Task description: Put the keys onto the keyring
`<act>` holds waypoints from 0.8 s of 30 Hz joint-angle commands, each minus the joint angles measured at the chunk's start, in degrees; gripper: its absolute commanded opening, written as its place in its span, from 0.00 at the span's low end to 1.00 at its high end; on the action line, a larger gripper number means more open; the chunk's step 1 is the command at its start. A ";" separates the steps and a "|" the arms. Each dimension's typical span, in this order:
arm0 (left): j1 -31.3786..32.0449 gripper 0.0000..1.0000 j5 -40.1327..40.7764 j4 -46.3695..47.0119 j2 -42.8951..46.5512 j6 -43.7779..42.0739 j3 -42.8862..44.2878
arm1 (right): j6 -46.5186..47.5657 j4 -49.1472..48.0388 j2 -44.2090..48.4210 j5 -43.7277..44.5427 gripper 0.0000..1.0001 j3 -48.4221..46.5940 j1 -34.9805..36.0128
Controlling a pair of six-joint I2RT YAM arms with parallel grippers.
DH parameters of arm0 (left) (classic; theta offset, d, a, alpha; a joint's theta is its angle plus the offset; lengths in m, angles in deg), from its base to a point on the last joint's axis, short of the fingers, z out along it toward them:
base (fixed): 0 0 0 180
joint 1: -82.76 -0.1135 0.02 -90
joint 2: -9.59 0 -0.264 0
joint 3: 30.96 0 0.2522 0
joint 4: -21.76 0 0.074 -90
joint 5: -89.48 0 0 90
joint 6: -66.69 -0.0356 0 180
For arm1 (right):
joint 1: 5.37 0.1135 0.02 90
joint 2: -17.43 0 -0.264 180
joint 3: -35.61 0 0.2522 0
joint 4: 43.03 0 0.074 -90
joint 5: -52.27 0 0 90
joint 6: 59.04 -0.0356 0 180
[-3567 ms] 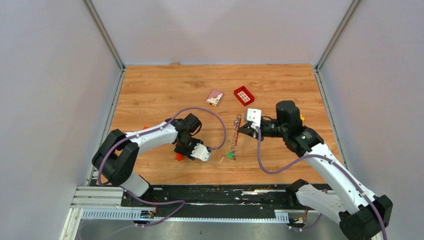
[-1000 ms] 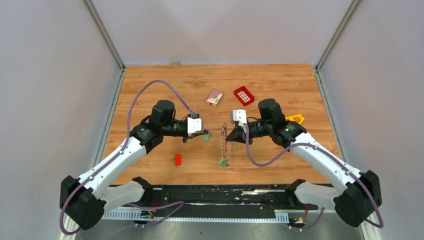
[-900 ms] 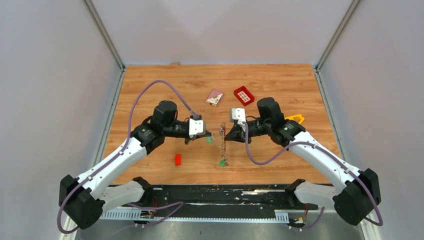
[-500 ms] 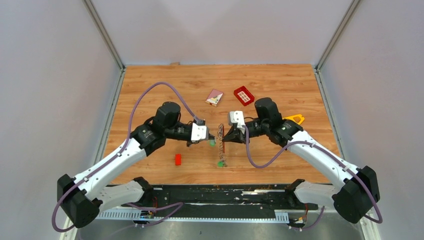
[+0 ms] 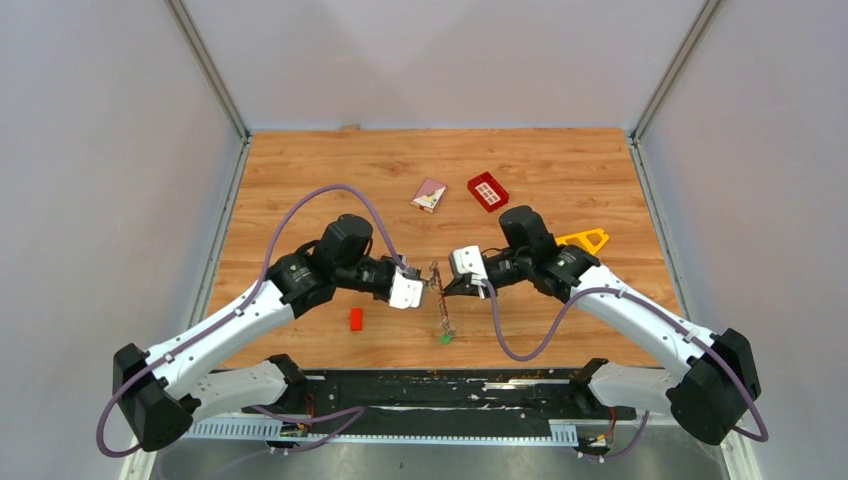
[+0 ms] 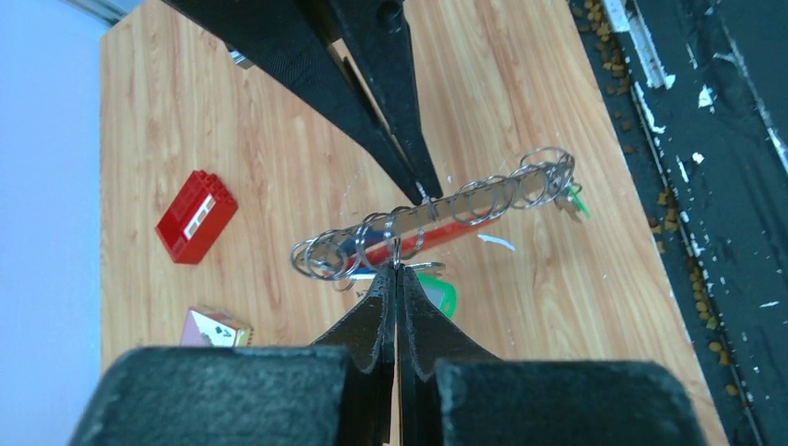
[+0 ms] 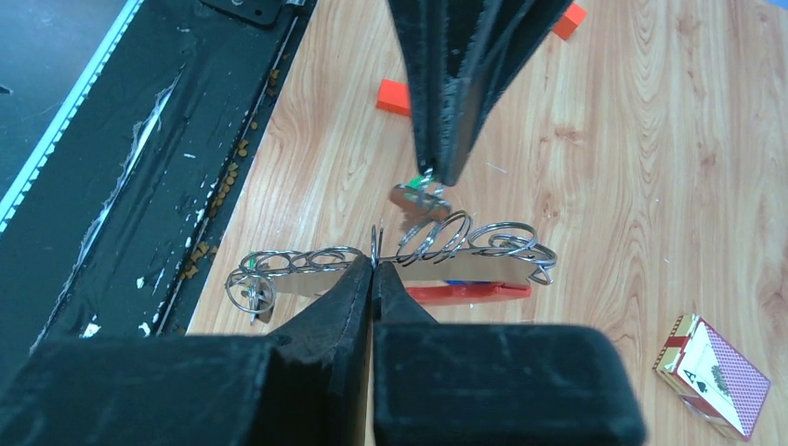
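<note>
The keyring [image 5: 438, 300], a grey chain of wire rings with a red arc piece [image 7: 465, 293], hangs above the table between both arms. My right gripper [image 5: 447, 288] is shut on one of its middle rings [image 7: 375, 243]. My left gripper [image 5: 424, 287] is shut on a green-headed key [image 6: 444, 295] and its tip [image 6: 397, 269] touches the chain [image 6: 437, 209] from the opposite side. In the right wrist view the left fingers [image 7: 446, 111] come down from the top with the key [image 7: 418, 197] just above the rings. Another green key [image 5: 445, 338] hangs at the chain's near end.
A small red block [image 5: 355, 318] lies under the left arm. A red gridded tray [image 5: 487, 190] and a card box [image 5: 430, 194] sit further back. A yellow triangle frame [image 5: 583, 240] lies behind the right arm. An orange cube [image 7: 571, 19] shows in the right wrist view.
Both grippers have come together and the right one has shifted toward the near edge. The left one has carried the green key right up to the keyring that the right one holds.
</note>
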 commanded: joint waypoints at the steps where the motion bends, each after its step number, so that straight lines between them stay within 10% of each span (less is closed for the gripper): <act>1: 0.21 0.00 1.04 -2.06 1.66 -5.54 1.66 | 4.79 1.06 0.17 -2.13 0.00 0.29 0.40; 24: 2.60 0.00 -2.75 -6.34 1.79 -12.08 0.70 | 3.50 1.47 -2.62 -3.54 0.00 -0.87 1.50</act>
